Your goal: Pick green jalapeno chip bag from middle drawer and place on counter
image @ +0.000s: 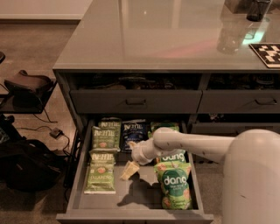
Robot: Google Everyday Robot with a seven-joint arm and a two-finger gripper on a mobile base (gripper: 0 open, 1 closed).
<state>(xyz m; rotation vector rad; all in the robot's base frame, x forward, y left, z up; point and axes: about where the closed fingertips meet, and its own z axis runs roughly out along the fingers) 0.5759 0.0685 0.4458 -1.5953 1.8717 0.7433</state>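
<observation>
The middle drawer (78, 192) is pulled open below the counter (153, 39). Three light-green Kettle bags lie at its left. The nearest one (101, 172) shows "JALAPENO" lettering; the others lie behind it. My gripper (129, 158) hangs over the drawer floor, just right of the nearest jalapeno bag and apart from it. Its pale fingers (130, 170) are spread open and empty. My white arm (197, 146) reaches in from the right.
A dark blue Kettle bag (133, 132) lies behind the gripper. Green dang pouches (175, 186) fill the drawer's right side under my arm. Closed drawers with bar handles (135, 102) sit above. A cup (257, 8) and a checkered tag (267, 53) stand on the counter. A dark bag (26, 164) lies on the floor at left.
</observation>
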